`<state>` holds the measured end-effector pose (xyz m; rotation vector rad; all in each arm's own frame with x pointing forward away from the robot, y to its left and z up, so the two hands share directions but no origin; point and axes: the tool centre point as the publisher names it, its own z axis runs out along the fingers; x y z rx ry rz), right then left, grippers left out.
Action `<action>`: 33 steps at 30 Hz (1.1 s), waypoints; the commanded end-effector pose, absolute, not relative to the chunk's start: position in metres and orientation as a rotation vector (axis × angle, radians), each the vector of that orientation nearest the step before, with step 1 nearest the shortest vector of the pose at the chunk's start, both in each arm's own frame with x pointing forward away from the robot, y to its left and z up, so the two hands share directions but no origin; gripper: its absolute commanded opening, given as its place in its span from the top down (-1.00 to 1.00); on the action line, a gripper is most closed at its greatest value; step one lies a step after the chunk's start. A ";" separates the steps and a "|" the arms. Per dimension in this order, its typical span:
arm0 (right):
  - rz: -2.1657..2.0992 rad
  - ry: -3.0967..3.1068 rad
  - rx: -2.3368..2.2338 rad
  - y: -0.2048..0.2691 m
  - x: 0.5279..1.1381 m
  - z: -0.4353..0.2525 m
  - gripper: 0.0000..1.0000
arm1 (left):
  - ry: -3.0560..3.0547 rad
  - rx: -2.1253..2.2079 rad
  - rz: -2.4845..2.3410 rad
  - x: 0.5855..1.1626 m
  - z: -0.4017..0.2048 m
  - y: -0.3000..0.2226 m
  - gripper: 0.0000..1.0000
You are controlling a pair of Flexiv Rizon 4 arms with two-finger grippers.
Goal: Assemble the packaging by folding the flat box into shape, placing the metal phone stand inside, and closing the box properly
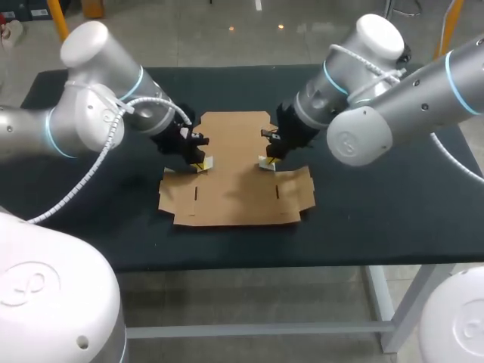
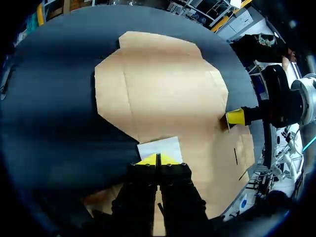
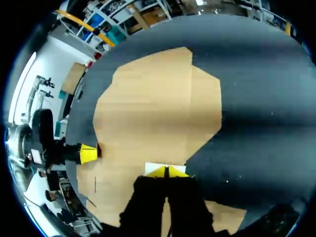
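The flat cardboard box is laid unfolded at the middle of the black bench, with its brown face up and a slit cut near each side of its front panel. No metal phone stand is seen.

A small white flap is seen at the box's left edge and another white flap at its right edge.

The left tool is set at the left flap. In the left wrist view its yellow tips are closed together, with the white flap just ahead of them.

The right tool is set at the right flap. It is likewise closed, and its flap lies just beyond the tips.

Whether cardboard is pinched between either pair of fingers cannot be told.
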<state>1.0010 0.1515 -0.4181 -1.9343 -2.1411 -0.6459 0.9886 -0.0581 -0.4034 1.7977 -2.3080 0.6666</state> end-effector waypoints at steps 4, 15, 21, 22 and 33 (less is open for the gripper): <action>-0.592 -2.134 -1.942 0.155 1.005 -0.423 1.00 | -2.309 1.814 0.646 0.992 -0.408 -0.063 1.00; -0.473 -2.143 -1.978 0.159 1.005 -0.435 1.00 | -2.298 1.887 0.593 0.996 -0.423 -0.067 1.00; -0.440 -2.143 -2.006 0.159 1.003 -0.440 1.00 | -2.292 1.910 0.568 0.996 -0.428 -0.068 1.00; -0.439 -2.143 -2.008 0.159 1.003 -0.441 1.00 | -2.291 1.911 0.567 0.995 -0.428 -0.067 1.00; -0.559 -2.108 -2.016 0.137 1.004 -0.408 1.00 | -2.273 1.948 0.581 0.990 -0.397 -0.054 1.00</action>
